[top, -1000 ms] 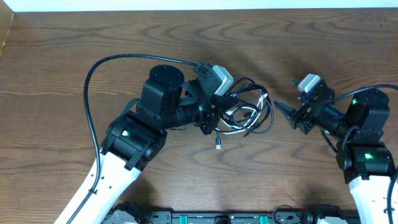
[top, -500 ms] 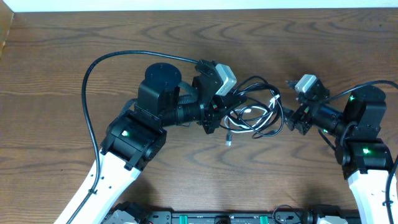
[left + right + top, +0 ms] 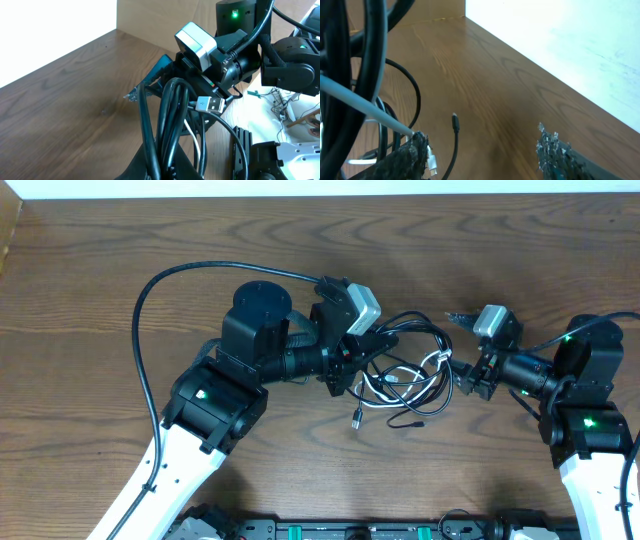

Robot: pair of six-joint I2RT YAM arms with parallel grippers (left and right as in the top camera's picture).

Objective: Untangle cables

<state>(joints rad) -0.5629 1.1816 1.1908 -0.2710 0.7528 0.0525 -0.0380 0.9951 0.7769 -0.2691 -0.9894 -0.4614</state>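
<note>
The cables (image 3: 405, 370) hang bunched in a loose tangle above the counter (image 3: 120, 240), between the two arms; the left pincer (image 3: 372, 345) is clenched on the bundle's left side, with black loops and a white cord (image 3: 200, 145) rising out of its grip and a silver USB plug (image 3: 210, 104) sticking up; the right pincer (image 3: 458, 370) stands spread wide at the tangle's right edge, grasping nothing, with a pale cord lying against one finger (image 3: 415, 150).

The cables (image 3: 402, 378) at the left gripper (image 3: 372, 348) are mostly black, one white, with a silver plug (image 3: 210, 104) beyond its fingertips. The table (image 3: 100, 260) beneath is brown, streaked with darker wavy wood grain.
</note>
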